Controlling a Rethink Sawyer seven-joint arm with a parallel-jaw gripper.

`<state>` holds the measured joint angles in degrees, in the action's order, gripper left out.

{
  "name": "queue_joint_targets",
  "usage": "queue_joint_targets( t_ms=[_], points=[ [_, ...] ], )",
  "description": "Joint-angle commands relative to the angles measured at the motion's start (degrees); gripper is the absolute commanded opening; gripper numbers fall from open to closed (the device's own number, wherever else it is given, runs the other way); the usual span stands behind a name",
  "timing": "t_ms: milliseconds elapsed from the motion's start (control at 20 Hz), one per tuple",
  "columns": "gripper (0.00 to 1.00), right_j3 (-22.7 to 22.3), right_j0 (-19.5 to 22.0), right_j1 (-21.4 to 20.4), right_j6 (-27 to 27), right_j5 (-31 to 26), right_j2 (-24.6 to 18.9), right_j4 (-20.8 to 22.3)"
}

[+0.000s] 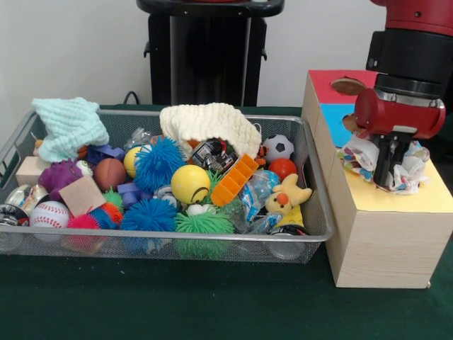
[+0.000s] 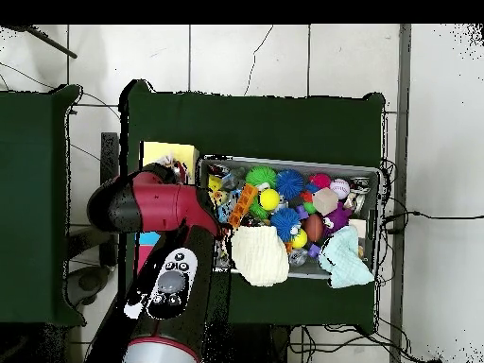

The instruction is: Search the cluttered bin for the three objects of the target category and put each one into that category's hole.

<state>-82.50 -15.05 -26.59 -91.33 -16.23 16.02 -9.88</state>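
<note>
A crumpled patterned cloth is seen bunched around the pincer on the yellow top of the wooden sorting box — presumably brought there for that category's hole, which is hidden beneath it. No long axis can be told; the bundle spreads to both sides of the pincer. The black fingers appear clamped on the cloth. Beside the pincer, the mesh bin is left crowded with toys.

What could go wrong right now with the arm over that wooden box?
The tool hangs over the box's yellow section with a crumpled patterned cloth bunched around it. No hole shows beneath, so a release might leave the cloth on the lid, or it could slide off the wooden box. Loose folds might also snag on the tool.
</note>
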Motion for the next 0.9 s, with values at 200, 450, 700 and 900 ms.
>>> queue_joint_targets(
  t_ms=[200, 450, 700, 900],
  points=[
    [0.0, -2.6, 2.4, 1.4, -9.8, -10.7, -5.3, -2.0],
    [0.0, -2.9, 2.2, 0.8, -10.4, -11.8, -5.5, -2.8],
    [0.0, -2.9, 1.4, 0.3, -11.6, -13.2, -5.2, -4.1],
    [0.0, -2.7, 0.7, 0.0, -12.2, -14.1, -4.8, -5.0]
  ],
)
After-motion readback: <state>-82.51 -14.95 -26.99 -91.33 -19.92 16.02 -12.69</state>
